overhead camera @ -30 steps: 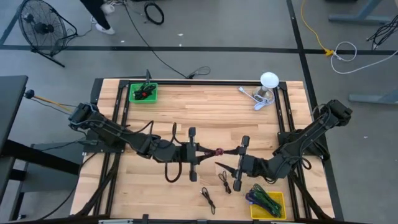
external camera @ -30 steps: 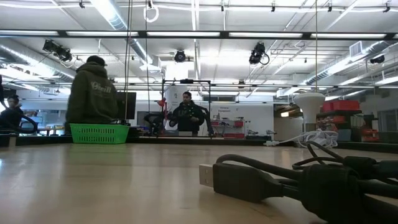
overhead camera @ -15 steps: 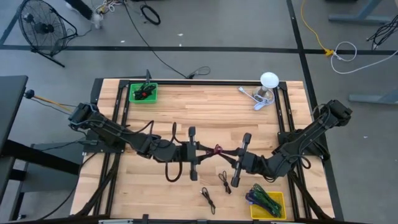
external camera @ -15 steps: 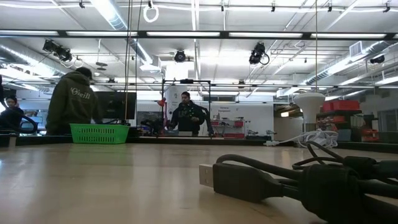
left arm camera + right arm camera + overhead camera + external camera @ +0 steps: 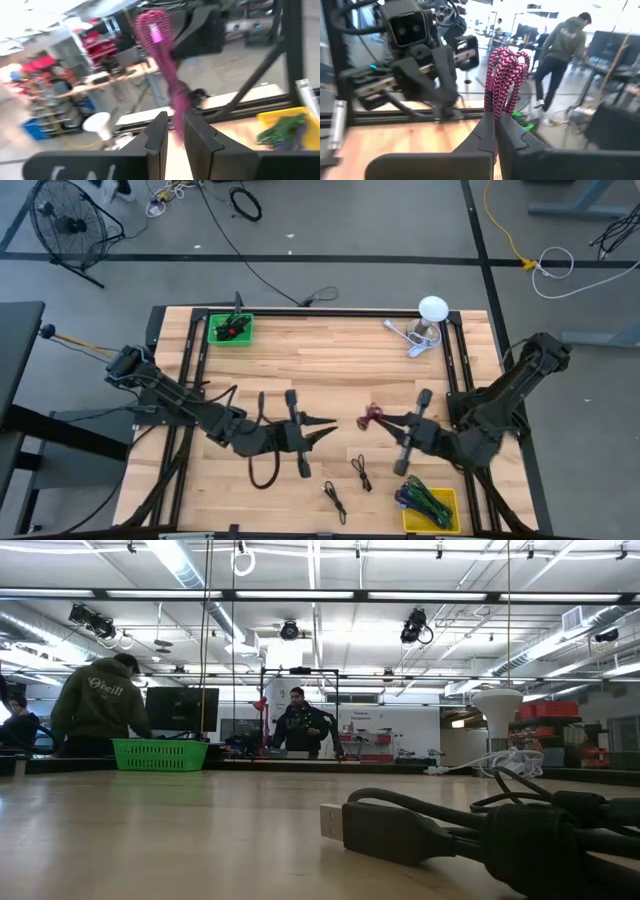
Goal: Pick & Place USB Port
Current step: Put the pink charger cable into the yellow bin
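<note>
The USB cable is a pink-and-black braided bundle (image 5: 372,416) at mid-table, held by my right gripper (image 5: 386,418), which is shut on it. In the right wrist view the folded bundle (image 5: 506,70) sticks out past the fingertips. My left gripper (image 5: 328,428) stands a little to the bundle's left, its fingers slightly open and pointing at it, with nothing between them. From the left wrist the cable (image 5: 162,55) shows beyond the fingers against the room. My right gripper pinches the folded bundle's lower end (image 5: 494,117) between its two fingers, several strands together. The fingers come about level from the table's right side. The bundle stands out beyond the fingertips, lifted clear of the table.
A green basket (image 5: 230,328) sits at the far left corner and a yellow tray (image 5: 446,496) of green and purple cables at the near right. Black cables (image 5: 361,471) (image 5: 334,501) lie near the front edge, one close to the low camera (image 5: 430,832). A white lamp (image 5: 432,310) stands far right.
My right gripper has shut on the pink cable, which my left gripper held a second ago. The left gripper has opened, let go and drawn back toward the table's left. The right gripper has carried the cable toward the right.
</note>
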